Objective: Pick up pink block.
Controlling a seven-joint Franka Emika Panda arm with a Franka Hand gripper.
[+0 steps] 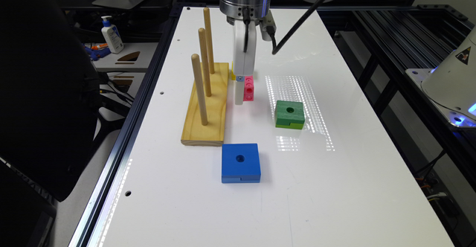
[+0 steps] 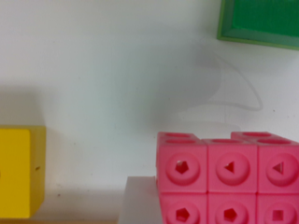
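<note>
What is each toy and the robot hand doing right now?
pink block: on the table, right beside the gripper.
gripper: lowered to the table next to the pink block; open or shut, cannot tell.
yellow block: resting on the table.
green block: lying flat, untouched.
blue block: lying flat, untouched.
peg board: three upright pegs, all bare.

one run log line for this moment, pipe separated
phase: descent at target | gripper: low beside pink plastic cube block, state unclear | block: on white table, not lifted | nearby: yellow block

White pincer (image 1: 240,94), silver wrist, black cable
</note>
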